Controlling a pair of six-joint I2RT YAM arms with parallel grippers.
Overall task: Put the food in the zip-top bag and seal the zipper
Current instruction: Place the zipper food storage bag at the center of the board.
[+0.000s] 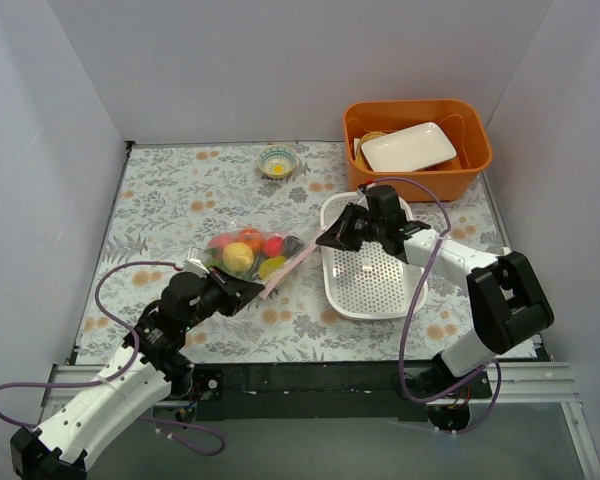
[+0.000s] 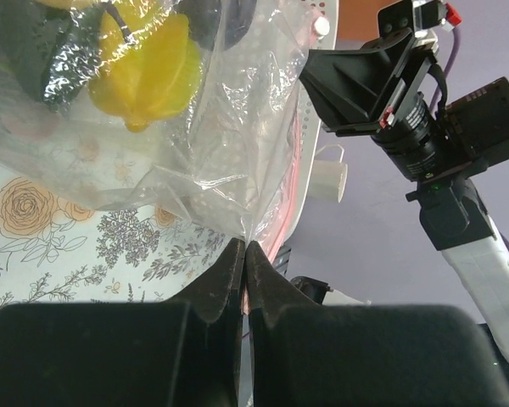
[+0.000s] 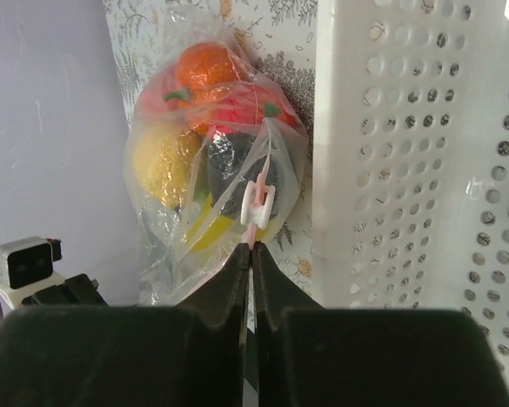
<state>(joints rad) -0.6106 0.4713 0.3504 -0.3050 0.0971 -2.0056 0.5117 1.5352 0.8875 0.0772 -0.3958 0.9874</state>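
The clear zip-top bag (image 1: 245, 258) lies on the floral cloth with the toy fruits inside: orange (image 3: 205, 66), red (image 3: 237, 110), yellow (image 3: 157, 161) and a yellow star fruit (image 2: 153, 72). Its pink zipper (image 1: 288, 272) runs along the right edge, with a white slider (image 3: 257, 203) on it. My left gripper (image 1: 250, 289) is shut on the bag's near corner at the zipper's end (image 2: 246, 246). My right gripper (image 1: 323, 240) is shut on the zipper strip just behind the slider (image 3: 252, 248). The bag hangs stretched between the two grippers.
A white perforated basket (image 1: 372, 268) stands right of the bag, under my right arm. An orange bin (image 1: 470, 150) at the back right holds a white plate (image 1: 408, 146). A small bowl (image 1: 278, 160) sits at the back.
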